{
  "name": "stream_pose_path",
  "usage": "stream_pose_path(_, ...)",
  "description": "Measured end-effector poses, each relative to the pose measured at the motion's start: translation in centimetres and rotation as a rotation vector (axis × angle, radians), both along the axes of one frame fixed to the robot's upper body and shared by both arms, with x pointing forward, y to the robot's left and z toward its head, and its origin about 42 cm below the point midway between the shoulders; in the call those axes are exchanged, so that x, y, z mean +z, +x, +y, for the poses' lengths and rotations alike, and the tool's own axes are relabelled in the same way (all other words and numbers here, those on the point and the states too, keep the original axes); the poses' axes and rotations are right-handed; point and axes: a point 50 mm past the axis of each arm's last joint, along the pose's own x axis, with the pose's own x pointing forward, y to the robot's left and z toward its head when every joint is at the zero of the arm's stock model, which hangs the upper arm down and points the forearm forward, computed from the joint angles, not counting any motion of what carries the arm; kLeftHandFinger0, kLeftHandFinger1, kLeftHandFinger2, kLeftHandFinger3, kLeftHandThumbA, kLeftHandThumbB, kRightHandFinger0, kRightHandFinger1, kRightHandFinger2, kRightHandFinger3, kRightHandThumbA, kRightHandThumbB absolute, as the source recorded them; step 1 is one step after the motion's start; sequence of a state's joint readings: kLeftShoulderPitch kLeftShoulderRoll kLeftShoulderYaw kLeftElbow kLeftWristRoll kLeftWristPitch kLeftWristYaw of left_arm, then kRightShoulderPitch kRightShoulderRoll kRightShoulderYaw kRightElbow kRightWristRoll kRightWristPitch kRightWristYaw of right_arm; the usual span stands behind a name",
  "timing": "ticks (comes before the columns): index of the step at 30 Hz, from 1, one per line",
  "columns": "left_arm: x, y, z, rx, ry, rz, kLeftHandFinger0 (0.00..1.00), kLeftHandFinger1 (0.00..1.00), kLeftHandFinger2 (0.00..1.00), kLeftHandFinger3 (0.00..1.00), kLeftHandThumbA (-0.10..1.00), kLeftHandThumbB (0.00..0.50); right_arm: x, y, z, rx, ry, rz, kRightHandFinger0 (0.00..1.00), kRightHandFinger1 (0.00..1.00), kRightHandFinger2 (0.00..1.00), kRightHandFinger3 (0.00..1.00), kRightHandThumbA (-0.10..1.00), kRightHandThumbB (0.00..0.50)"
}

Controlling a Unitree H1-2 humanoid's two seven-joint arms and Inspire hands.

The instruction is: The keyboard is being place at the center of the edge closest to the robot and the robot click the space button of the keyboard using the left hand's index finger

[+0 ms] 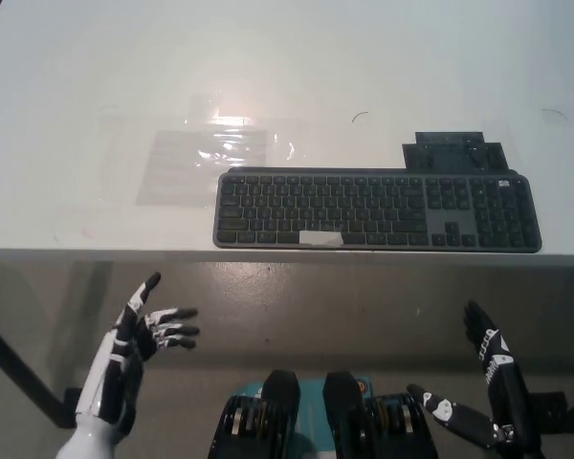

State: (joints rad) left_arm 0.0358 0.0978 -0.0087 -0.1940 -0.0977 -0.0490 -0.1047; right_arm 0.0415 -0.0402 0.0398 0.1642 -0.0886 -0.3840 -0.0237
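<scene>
A dark grey keyboard (378, 210) lies along the near edge of the white table (96, 76), slightly right of the middle. Its space bar (320, 238) carries a pale strip of tape. My white left hand (139, 339) hangs below the table edge at the lower left, open, one finger raised and the others spread toward the right. It is well left of and below the keyboard, touching nothing. My black right hand (488, 359) rests low at the lower right, open with fingers apart, also below the table edge.
A clear plastic sheet (210, 153) lies flat on the table left of the keyboard's far corner. A small dark block (452, 151) sits just behind the keyboard's right half. Below the table edge is grey floor, with a dark table leg (19, 378) at the left.
</scene>
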Motion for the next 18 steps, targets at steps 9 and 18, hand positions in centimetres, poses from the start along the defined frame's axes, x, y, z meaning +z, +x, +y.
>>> stream_pose_path(9, 3.1, -0.1, -1.1, -0.054, -0.002, -0.07, 0.0, 0.0, 0.03, 1.0, 1.0, 0.412, 0.0, 0.0, 0.0, 0.001, -0.009, -0.002, 1.0, 1.0, 1.0, 1.0, 1.0, 0.246)
stream_pose_path(18, 5.8, 2.7, -2.9, -0.145, 0.267, -0.184, 0.0, 0.0, 0.22, 1.0, 1.0, 0.444, -0.2, 0.0, 0.0, 0.001, -0.009, 0.005, 1.0, 1.0, 1.0, 1.0, 1.0, 0.247)
